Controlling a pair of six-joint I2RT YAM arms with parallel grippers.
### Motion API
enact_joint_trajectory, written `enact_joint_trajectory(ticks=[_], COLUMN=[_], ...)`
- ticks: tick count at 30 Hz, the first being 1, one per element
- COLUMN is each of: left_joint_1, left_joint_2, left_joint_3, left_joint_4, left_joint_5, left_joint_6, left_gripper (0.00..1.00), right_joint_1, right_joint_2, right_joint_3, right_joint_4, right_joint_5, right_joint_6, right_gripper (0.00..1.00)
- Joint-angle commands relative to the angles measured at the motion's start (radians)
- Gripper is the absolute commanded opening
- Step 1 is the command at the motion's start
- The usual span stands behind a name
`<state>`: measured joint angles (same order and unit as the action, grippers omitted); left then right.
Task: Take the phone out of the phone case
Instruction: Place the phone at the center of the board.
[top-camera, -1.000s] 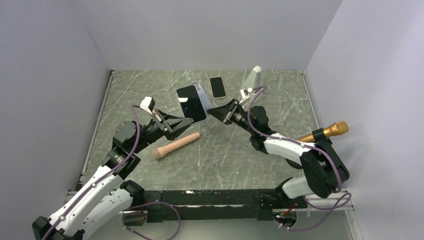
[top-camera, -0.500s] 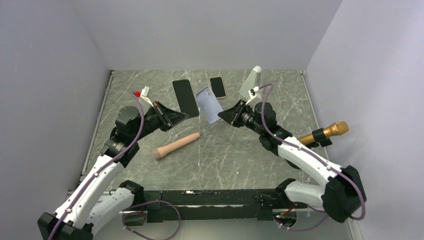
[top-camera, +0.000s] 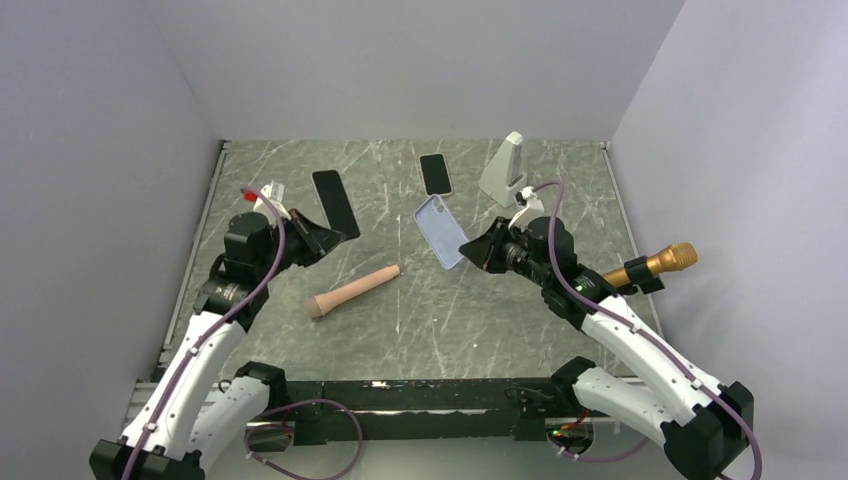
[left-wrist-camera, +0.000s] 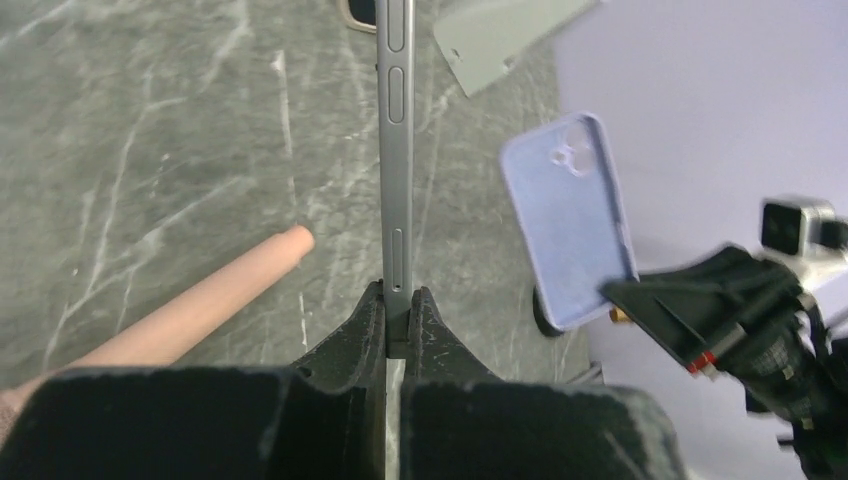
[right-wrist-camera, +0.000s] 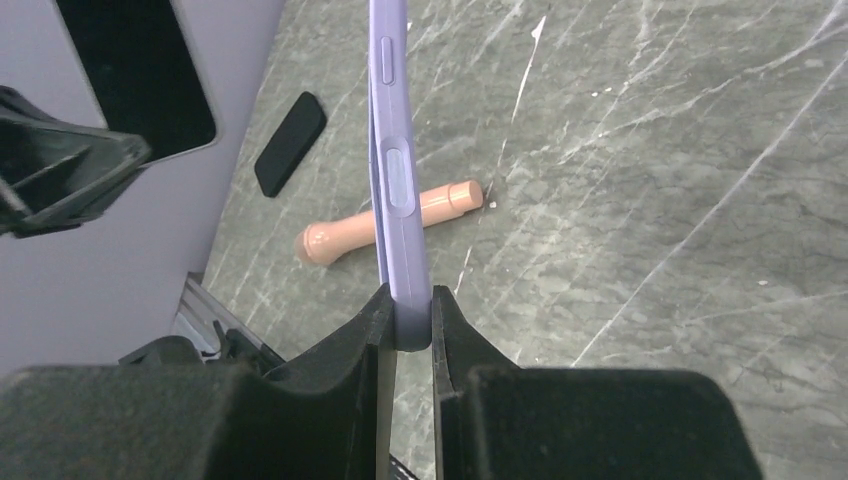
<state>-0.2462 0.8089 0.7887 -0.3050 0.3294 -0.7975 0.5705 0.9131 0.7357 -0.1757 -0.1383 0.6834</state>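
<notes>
The black phone (top-camera: 335, 203) is out of the lilac phone case (top-camera: 441, 230), with a wide gap between them above the table. My left gripper (top-camera: 312, 232) is shut on the phone's lower end. In the left wrist view the phone's grey edge (left-wrist-camera: 396, 150) rises straight up from between the pinching fingers of that gripper (left-wrist-camera: 398, 300). My right gripper (top-camera: 470, 250) is shut on the empty case, whose side with its button covers (right-wrist-camera: 397, 180) stands up out of the closed jaws (right-wrist-camera: 408, 300). The phone's dark screen (right-wrist-camera: 135, 75) shows at the far left of the right wrist view.
A pink cylinder (top-camera: 354, 290) lies on the marble table between the arms. A second dark phone (top-camera: 434, 174) and a white stand (top-camera: 503, 170) sit at the back. A gold microphone (top-camera: 650, 265) rests at the right edge. Grey walls enclose three sides.
The phone has come out of the case. My left gripper carried the phone off to the left, and my right gripper drew the empty case right and toward the front.
</notes>
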Motion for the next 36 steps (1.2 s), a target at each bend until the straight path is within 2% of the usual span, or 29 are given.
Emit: enact_joint_trajectory(ticks=[1,7,13,16,22,28,31,36], left_joint_1=[0.019,0.048,0.143,0.2,0.284,0.314,0.328,0.339], left_joint_2=[-0.067,0.065,0.394,0.588,0.939,1.138,1.208,1.281], left_joint_3=[-0.134,-0.239,-0.279,-0.21,-0.082,0.061,0.138,0.237], left_joint_4=[0.205,0.509,0.891,1.036,1.306,1.311,1.255,1.159], left_joint_5=[-0.163,-0.323,-0.475,-0.497,-0.51,-0.559,-0.555,-0.511], left_joint_6=[-0.181,-0.419,-0.612,-0.62,-0.726,-0.733,-0.724,-0.758], left_gripper=[0.0,0.0,0.0,0.0,0.0,0.0,0.01,0.13], right_joint_1=[-0.003,-0.003,-0.003,-0.002,-0.004,-0.006,-0.006,-0.006], right_joint_2=[-0.046,-0.071,-0.104,-0.116,-0.143,-0.161,-0.155,-0.136], right_joint_3=[0.034,0.008,-0.002,0.008,0.001,-0.009,-0.007,-0.02], right_joint_4=[-0.025,-0.038,-0.075,-0.105,-0.149,-0.172,-0.173,-0.144], right_joint_5=[0.01,-0.003,-0.016,-0.013,-0.012,-0.016,-0.015,-0.027], right_joint_6=[-0.027,-0.02,-0.018,-0.031,-0.035,-0.023,-0.021,-0.009], right_gripper=[0.0,0.0,0.0,0.0,0.0,0.0,0.0,0.0])
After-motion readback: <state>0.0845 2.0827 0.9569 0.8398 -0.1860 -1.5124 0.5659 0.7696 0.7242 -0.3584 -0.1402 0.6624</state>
